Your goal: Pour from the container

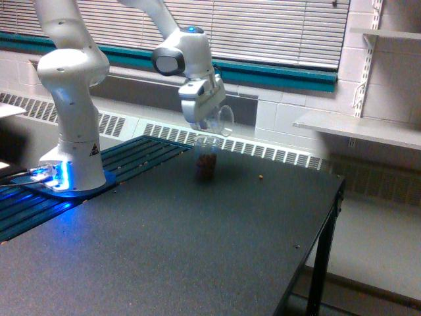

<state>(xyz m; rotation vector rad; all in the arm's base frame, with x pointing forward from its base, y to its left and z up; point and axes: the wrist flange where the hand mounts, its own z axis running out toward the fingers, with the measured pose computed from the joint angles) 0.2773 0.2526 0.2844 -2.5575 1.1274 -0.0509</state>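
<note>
Where the fingers [209, 121] pinch it, the container [222, 120] hangs in the air, a small clear plastic cup tipped over so its wide rim faces toward the exterior view's right and slightly down. The fingers are closed against its sides, though the clear plastic makes the exact contact hard to read. It looks empty, as far as the blur allows.

Just below and a little to the exterior view's left stands a second clear cup [206, 160], upright on the counter [197, 250], with a brownish fill in its lower part. The held container is apart from it, above its rim.

The white arm [69, 72] rises from a base [66, 174] lit blue at the exterior view's left, standing on a dark slatted panel [141, 155]. One small brown crumb [261, 177] lies on the dark speckled counter to the exterior view's right of the standing cup. Behind run a radiator grille [276, 155], window blinds [276, 29] with a teal sill, and wall shelves [358, 128] at the exterior view's right.
</note>
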